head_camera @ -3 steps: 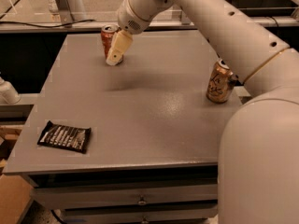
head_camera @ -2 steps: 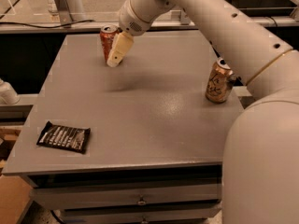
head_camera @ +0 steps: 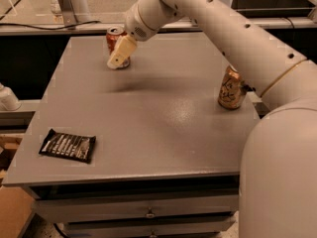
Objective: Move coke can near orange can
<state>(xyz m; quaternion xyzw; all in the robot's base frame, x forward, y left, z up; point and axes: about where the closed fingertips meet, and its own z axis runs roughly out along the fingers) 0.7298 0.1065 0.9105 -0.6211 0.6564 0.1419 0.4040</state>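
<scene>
The coke can (head_camera: 114,39), reddish-orange with a silver top, stands upright at the far left of the grey table (head_camera: 148,113). My gripper (head_camera: 121,53) hangs right in front of it, its cream finger covering the can's lower right side. The orange can (head_camera: 231,89), gold-tan with dark graphics, stands upright at the table's right edge, partly behind my arm (head_camera: 233,33). The two cans are far apart.
A black snack packet (head_camera: 67,146) lies flat near the table's front left corner. My arm's large white body (head_camera: 280,172) fills the right foreground. A rail (head_camera: 59,29) runs behind the table. Drawers (head_camera: 143,212) sit below the front edge.
The view has not shifted. My gripper has stayed at the coke can, dropping a little lower in front of it. Both cans and the packet have not moved.
</scene>
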